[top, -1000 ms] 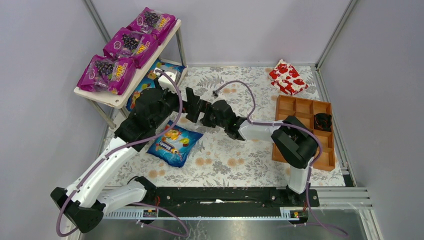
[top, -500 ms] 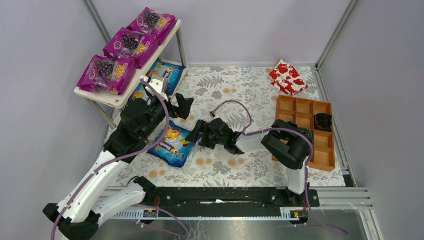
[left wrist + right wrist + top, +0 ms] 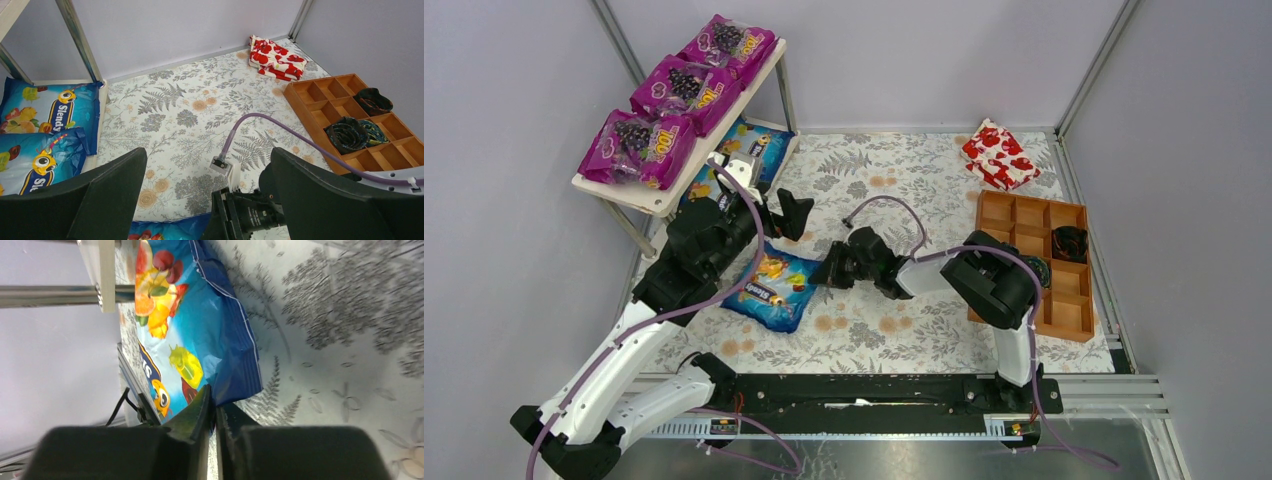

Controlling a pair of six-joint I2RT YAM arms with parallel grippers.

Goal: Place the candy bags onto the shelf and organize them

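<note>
Three purple candy bags (image 3: pixel 672 88) lie in a row on the top board of the shelf (image 3: pixel 662 201). Two blue candy bags (image 3: pixel 49 106) rest on its lower board. A third blue bag (image 3: pixel 774 287) lies flat on the flowered cloth. My right gripper (image 3: pixel 829 271) is shut on that bag's right edge; in the right wrist view the blue foil (image 3: pixel 200 325) is pinched between the closed fingers of the gripper (image 3: pixel 215 401). My left gripper (image 3: pixel 781 214) hovers wide open above the bag's far end, holding nothing, with the right wrist showing between its fingers (image 3: pixel 115 185).
A red-and-white package (image 3: pixel 999 156) lies at the back right. A brown compartment tray (image 3: pixel 1078 315) with dark items stands along the right wall. A purple cable (image 3: pixel 295 137) loops over the cloth. Grey walls and metal posts close in the table.
My right gripper came down to the blue bag on the cloth and shut on its edge. My left arm moved only slightly, still open.
</note>
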